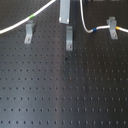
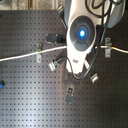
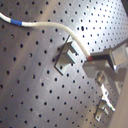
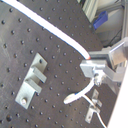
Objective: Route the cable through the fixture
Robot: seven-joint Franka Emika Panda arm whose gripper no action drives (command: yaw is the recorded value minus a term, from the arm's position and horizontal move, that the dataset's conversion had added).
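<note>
The white cable (image 1: 20, 25) runs from the first exterior view's left up to my gripper (image 1: 64, 12), then drops past a blue band to the right clip (image 1: 112, 25). The fixture (image 1: 69, 37), a narrow upright grey strip, stands on the board just below and in front of the gripper, with no cable in it. The arm hides the gripper in the second exterior view, where the fixture (image 2: 70, 94) stands alone. In both wrist views the gripper (image 3: 90, 58) (image 4: 87, 62) is shut on the cable (image 3: 50, 24) (image 4: 55, 36), beside a grey clip (image 3: 67, 55) I cannot identify.
A clip with a slanted foot (image 1: 29, 34) stands at the first exterior view's left, under the cable's green band (image 1: 31, 19). The black perforated board (image 1: 60, 90) stretches toward the front. The arm's white body (image 2: 80, 35) covers the second exterior view's middle.
</note>
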